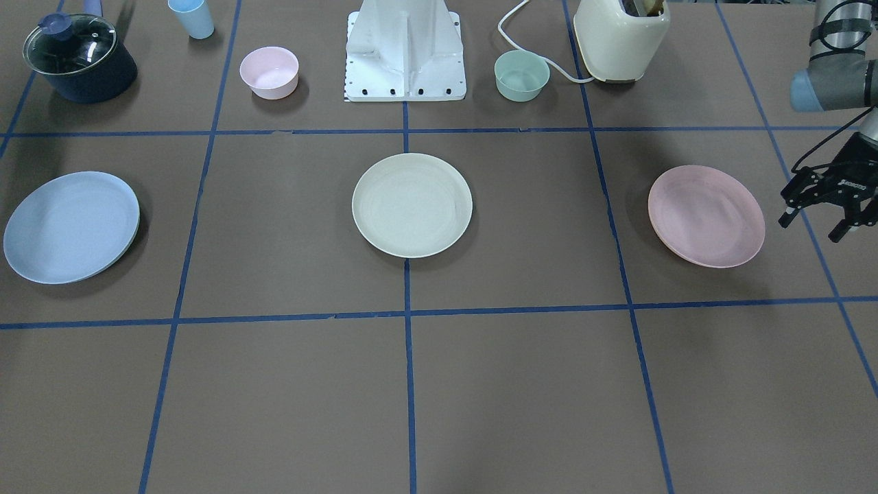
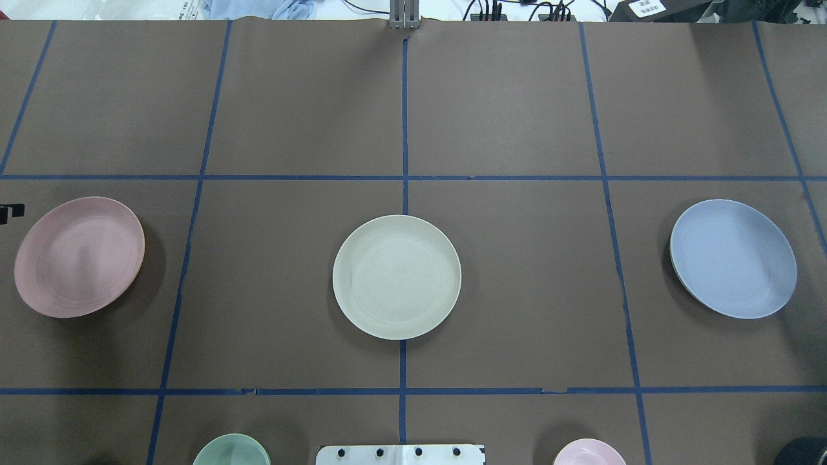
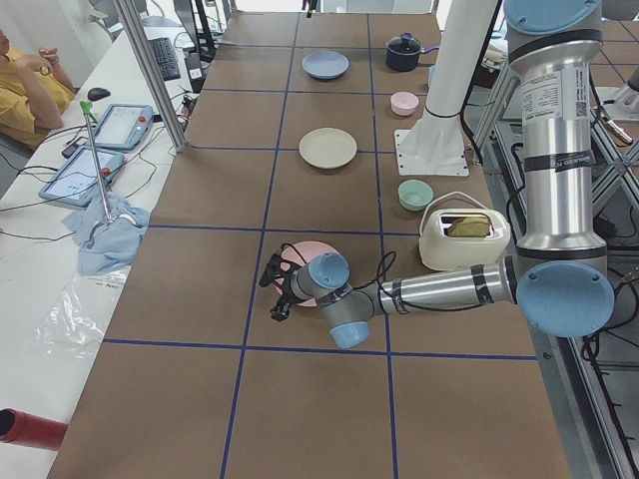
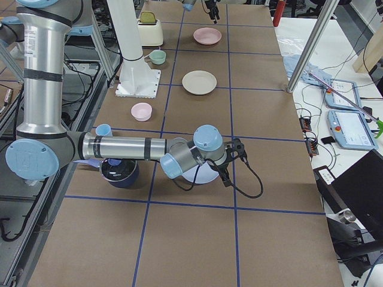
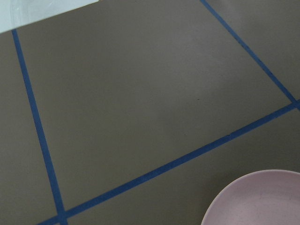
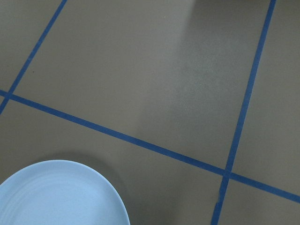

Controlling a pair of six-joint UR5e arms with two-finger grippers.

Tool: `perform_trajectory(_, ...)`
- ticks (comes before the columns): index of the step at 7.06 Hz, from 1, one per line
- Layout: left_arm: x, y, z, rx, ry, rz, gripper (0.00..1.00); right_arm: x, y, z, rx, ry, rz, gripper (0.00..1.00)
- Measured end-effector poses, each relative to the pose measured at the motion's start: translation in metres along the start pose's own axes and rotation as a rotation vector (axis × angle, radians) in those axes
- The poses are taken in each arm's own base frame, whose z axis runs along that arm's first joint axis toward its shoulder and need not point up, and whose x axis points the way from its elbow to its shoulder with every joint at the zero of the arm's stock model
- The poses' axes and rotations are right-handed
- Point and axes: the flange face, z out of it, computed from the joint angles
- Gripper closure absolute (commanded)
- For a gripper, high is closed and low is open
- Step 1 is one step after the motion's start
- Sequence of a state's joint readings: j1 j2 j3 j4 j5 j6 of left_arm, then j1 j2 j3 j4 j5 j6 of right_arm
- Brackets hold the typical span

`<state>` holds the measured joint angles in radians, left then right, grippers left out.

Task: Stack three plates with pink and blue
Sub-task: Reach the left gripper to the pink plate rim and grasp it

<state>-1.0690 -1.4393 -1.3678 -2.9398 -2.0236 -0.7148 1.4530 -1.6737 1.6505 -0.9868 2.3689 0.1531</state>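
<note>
Three plates lie apart in a row on the brown table. The cream-white plate (image 1: 411, 204) is in the middle. The pale pink plate (image 1: 706, 215) lies on the robot's left side, and the light blue plate (image 1: 70, 226) on its right side. My left gripper (image 1: 811, 226) is open and empty, hovering just beyond the pink plate's outer edge. The left wrist view shows only a piece of the pink plate (image 5: 262, 201). My right gripper (image 4: 229, 162) shows only in the exterior right view, above the blue plate (image 4: 200, 173); it is open.
Along the robot's side stand a dark pot with a glass lid (image 1: 79, 58), a blue cup (image 1: 192, 17), a small pink bowl (image 1: 269, 72), the white robot base (image 1: 405, 55), a small green bowl (image 1: 521, 75) and a cream toaster (image 1: 621, 41).
</note>
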Motion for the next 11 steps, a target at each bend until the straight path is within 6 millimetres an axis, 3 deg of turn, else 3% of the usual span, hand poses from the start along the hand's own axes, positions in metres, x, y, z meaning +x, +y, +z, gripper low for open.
perform_trajectory(2, 0.015, 0.027, 0.014, -0.018, 0.028, -0.027, 0.57, 0.001, 0.003, 0.001, -0.003, 0.000, 0.003, 0.00)
perform_trajectory(4, 0.023, 0.041, 0.020, -0.044, 0.042, -0.023, 0.81, 0.001, 0.004, 0.001, -0.005, 0.001, 0.005, 0.00)
perform_trajectory(5, 0.022, 0.046, 0.020, -0.053, 0.040, -0.022, 1.00, 0.002, 0.005, 0.001, -0.005, 0.001, 0.006, 0.00)
perform_trajectory(9, 0.027, 0.046, 0.018, -0.054, 0.050, -0.013, 1.00, 0.002, 0.006, 0.001, -0.007, 0.000, 0.007, 0.00)
perform_trajectory(11, 0.064, 0.022, 0.004, -0.073, 0.135, 0.003, 1.00, 0.002, 0.006, 0.001, -0.006, 0.000, 0.007, 0.00)
